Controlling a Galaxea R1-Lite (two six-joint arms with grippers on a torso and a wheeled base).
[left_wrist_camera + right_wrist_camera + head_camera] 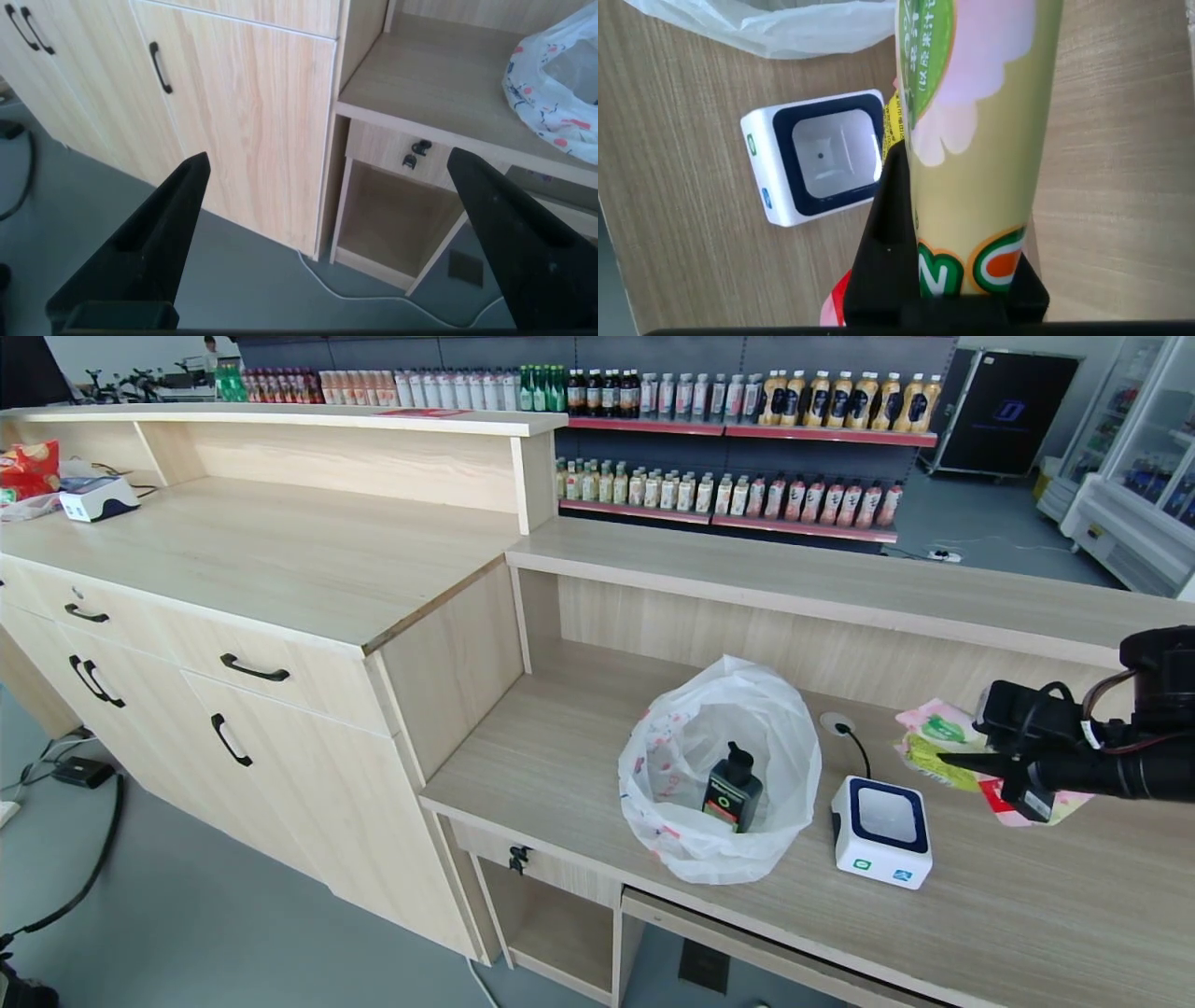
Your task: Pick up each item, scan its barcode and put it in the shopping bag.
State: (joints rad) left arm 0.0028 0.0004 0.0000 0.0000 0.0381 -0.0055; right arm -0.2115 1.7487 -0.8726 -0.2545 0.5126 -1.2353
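Observation:
A pink, green and yellow snack packet (934,737) (980,121) is clamped in my right gripper (980,763) (957,280), just above the low counter (560,756), to the right of the scanner. The white barcode scanner (882,831) (817,159) with a dark window sits on the counter, facing up. Left of it stands the open white shopping bag (719,775) (556,84) (785,23), with a black bottle (733,793) inside. My left gripper (327,243) is open with nothing in it, over the floor beside the counter's cabinet.
A raised wooden ledge (840,583) runs behind the low counter. To the left is a higher counter (261,551) with drawers; another scanner (98,497) and a red snack bag (28,467) lie on its far end. A cable (854,742) leads to the scanner.

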